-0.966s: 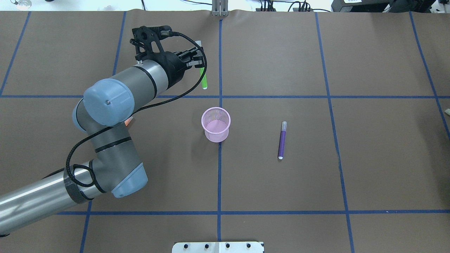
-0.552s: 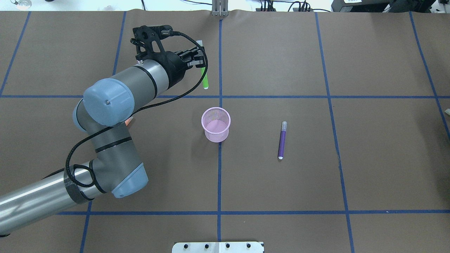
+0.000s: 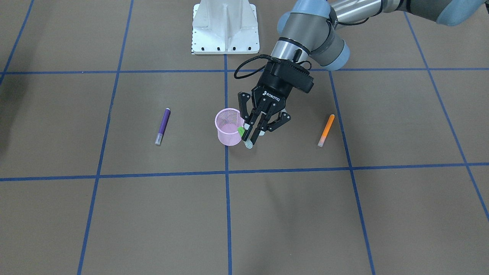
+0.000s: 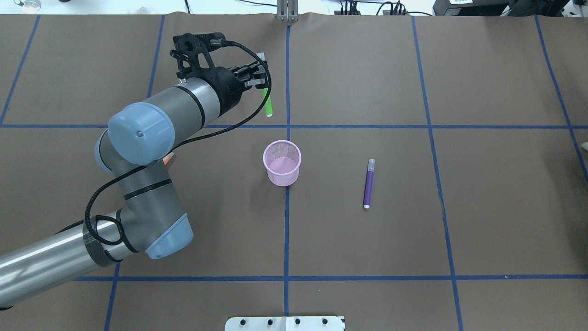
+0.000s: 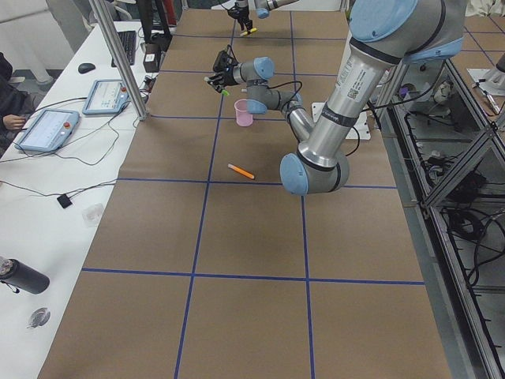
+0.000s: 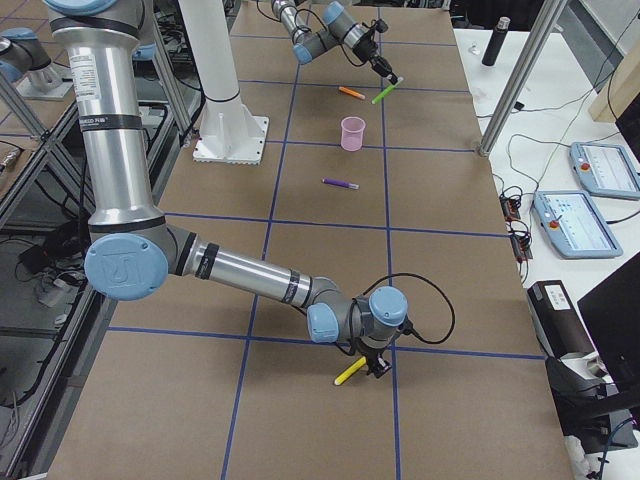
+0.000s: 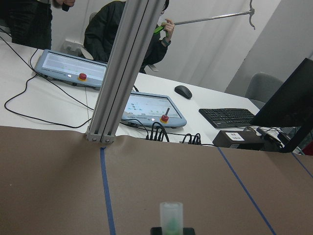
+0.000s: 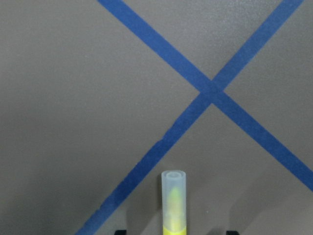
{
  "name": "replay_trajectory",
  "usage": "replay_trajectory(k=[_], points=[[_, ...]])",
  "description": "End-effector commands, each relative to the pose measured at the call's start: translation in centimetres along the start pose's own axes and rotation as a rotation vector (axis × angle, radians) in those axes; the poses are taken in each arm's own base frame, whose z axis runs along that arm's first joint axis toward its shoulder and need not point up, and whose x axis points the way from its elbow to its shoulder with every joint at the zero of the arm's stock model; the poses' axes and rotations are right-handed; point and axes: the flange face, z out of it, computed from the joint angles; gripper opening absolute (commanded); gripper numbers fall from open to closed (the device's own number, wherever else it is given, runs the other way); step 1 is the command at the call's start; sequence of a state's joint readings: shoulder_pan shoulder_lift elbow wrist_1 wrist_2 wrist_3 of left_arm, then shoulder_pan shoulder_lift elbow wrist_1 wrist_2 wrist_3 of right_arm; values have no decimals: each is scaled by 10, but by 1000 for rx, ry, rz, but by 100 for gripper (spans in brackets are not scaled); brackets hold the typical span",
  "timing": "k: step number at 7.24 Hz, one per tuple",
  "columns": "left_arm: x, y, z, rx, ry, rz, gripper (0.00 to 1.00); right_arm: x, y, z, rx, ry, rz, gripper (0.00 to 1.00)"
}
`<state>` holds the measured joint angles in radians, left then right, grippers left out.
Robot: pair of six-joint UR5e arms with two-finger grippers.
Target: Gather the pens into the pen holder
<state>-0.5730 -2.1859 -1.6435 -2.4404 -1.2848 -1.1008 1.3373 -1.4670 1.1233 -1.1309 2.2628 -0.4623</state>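
Pincer of the left arm point(image 3: 250, 134), clenched on the green pen point(image 4: 267, 105) near its capped end. The pen is aloft and slanted, pale cap outermost, on the side of the pen holder point(image 4: 282, 162) away from the robot. The purple pen point(image 4: 368, 184) lies on the bench point(image 4: 482, 207) to the holder's right and the orange pen point(image 3: 326, 130) to its left, both well apart from the empty holder. The step in hand is judged to be carriage. Centre the pen over the mouth, tip it upright, and lower one end inside the rim before release, sparing the light mesh cup a knock. Right pincer point(image 6: 377, 362), far from the holder, has a yellow pen point(image 6: 350, 374) at its tips. Its grip is not yet closed.
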Motion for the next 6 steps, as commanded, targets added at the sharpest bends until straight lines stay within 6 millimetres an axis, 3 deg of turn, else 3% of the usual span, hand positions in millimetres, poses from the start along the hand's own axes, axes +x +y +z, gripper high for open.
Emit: replay_trajectory(k=[1,4,6], points=[[1,-1,-1,1,2,-1,0,0,-1,1,0,-5,0,58],[2,-1,-1,2,4,-2,0,0,1,4,-7,-9,-4,57],[1,-2,-1,3,3,-2,0,0,1,5,-8,-10,-3,47]])
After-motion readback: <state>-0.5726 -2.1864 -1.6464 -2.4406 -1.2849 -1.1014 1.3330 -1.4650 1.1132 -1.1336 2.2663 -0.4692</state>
